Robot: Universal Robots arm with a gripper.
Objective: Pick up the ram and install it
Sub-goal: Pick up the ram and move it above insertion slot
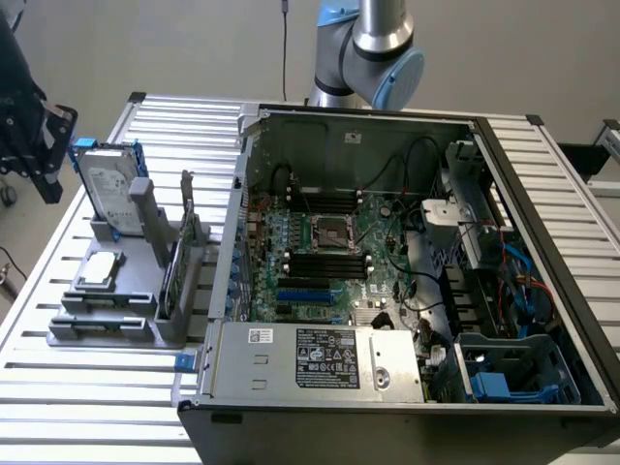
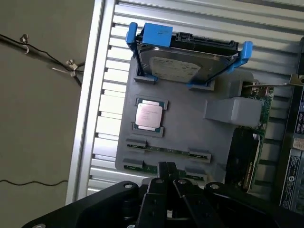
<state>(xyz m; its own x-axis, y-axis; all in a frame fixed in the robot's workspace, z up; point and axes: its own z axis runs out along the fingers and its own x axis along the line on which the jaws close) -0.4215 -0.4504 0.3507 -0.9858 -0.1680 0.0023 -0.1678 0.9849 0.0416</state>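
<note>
The claw (image 2: 167,167) is closed, its dark fingers (image 2: 161,176) pressed together with nothing between them. In the wrist view its tips hang over the edge of a gray holder (image 2: 190,130), right by the slots where the ram sits.

The ram (image 2: 166,151) rests on its long edge in that holder, a thin green strip between two small gray clips. A second green strip (image 2: 140,167) lies in the slot beside it, nearer the claw tips; I cannot tell whether the tips touch it. On the same holder the square processor (image 2: 148,115) lies flat with its metal top up. Beyond it the silver hard drive (image 2: 183,66) with blue rails leans upright in its stand.

In the exterior view the holder (image 1: 136,281) sits in the middle left of the frame on the slatted metal surface (image 1: 58,387), with the hard drive (image 1: 105,179) at its far end and the processor (image 1: 101,271) in front of it. The open computer case (image 1: 542,174) takes up the centre and the exterior view's right. Its motherboard (image 1: 383,228) is exposed, black memory slots (image 1: 329,263) run along either side of the empty processor socket (image 1: 334,232), and a silver power supply (image 1: 291,373) stands along the near edge. The robot arm (image 1: 373,44) rises behind the case at the top centre of the frame.
</note>
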